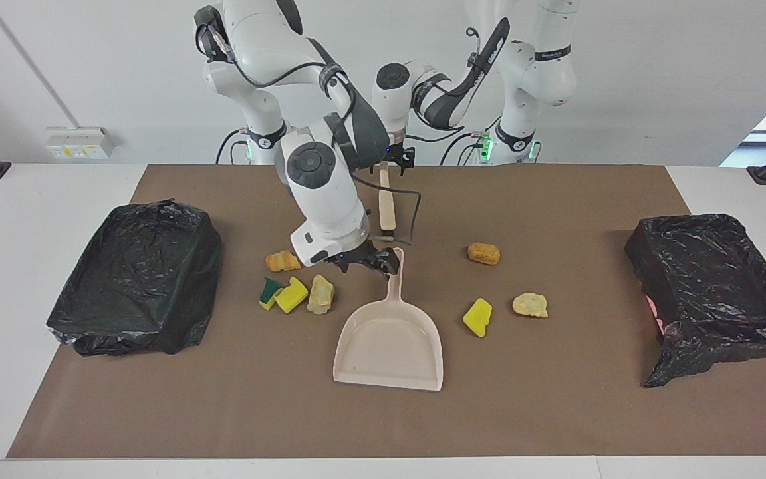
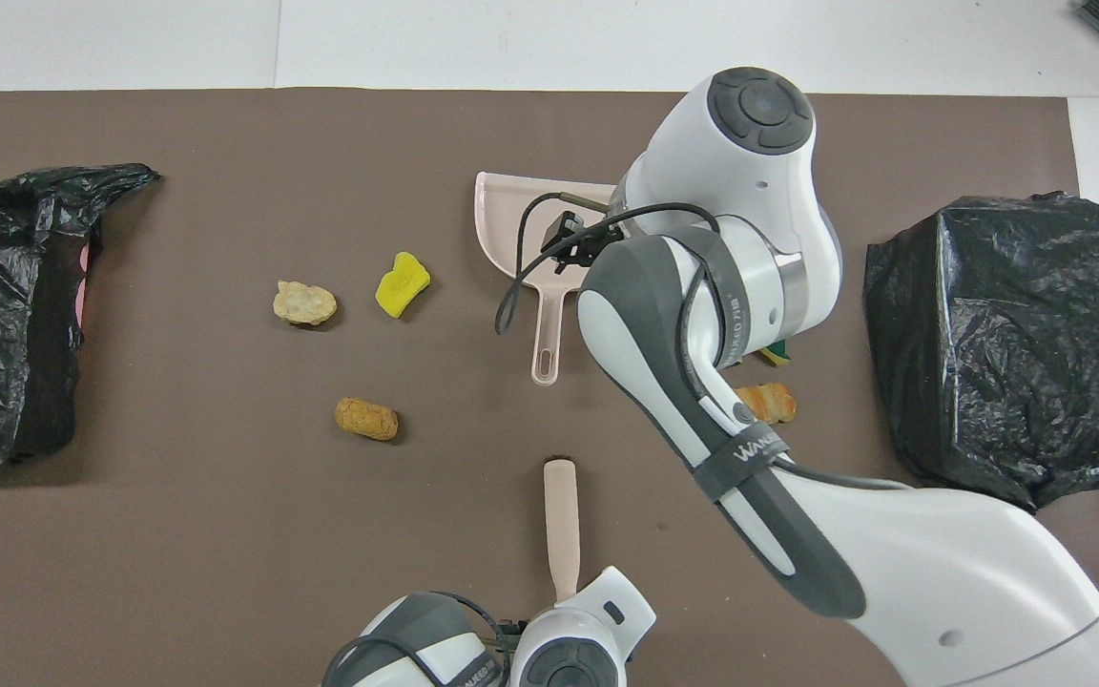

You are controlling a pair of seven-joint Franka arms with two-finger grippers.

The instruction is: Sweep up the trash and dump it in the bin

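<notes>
A pink dustpan [image 1: 389,346] lies flat mid-table with its handle [image 1: 397,269] toward the robots; it also shows in the overhead view [image 2: 521,215]. My right gripper [image 1: 371,261] is open and raised, right beside the handle's tip. My left gripper [image 1: 393,161] is starting to close on a beige brush [image 1: 386,203] that lies just robot-side of the dustpan. Trash scraps lie on both sides of the pan: orange [image 1: 282,261], green-backed yellow [image 1: 268,291], yellow [image 1: 292,295] and beige [image 1: 320,294] toward the right arm's end; orange-brown [image 1: 483,253], yellow [image 1: 478,317] and beige [image 1: 530,305] toward the left arm's end.
Two bins lined with black bags stand on the brown mat, one at the right arm's end [image 1: 137,276] and one at the left arm's end [image 1: 715,286]. In the overhead view the right arm covers most of the scraps near it.
</notes>
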